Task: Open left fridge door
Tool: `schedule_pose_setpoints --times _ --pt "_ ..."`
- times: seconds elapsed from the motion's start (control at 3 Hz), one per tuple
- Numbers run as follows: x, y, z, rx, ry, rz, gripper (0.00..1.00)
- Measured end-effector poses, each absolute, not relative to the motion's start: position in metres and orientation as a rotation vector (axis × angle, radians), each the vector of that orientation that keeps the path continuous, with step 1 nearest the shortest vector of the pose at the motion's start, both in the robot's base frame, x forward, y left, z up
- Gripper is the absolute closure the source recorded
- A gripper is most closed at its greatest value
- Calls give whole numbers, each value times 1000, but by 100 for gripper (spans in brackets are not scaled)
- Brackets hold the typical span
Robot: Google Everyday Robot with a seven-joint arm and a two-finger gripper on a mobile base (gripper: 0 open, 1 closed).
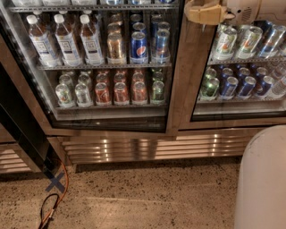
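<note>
Bottles point(67, 40) and cans point(139, 44) sit behind the large glass-paned left fridge door point(176, 98) with its wide brushed bronze-steel frame, left of centre. The tan gripper point(204, 12) hangs at the top, over that frame's right upright; its hold, if any, I cannot tell.

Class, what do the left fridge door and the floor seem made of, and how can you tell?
Left fridge door: clear glass pane, drinks visible behind; frame looks brushed metal, soft streaky sheen. Floor: likely speckled terrazzo. End effector sits beside the frame's top.
</note>
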State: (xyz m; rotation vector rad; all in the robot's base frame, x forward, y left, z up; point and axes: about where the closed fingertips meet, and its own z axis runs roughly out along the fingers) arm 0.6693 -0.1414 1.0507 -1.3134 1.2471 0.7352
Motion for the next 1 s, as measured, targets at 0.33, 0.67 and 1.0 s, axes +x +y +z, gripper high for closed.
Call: schedule_pose_setpoints --times 0.33,0.67,1.0 --pt "669 -141 1051 -1313 1247 735 83" --pt "669 -141 1051 -1313 1247 735 60" --pt "669 -141 1051 -1313 1247 735 57"
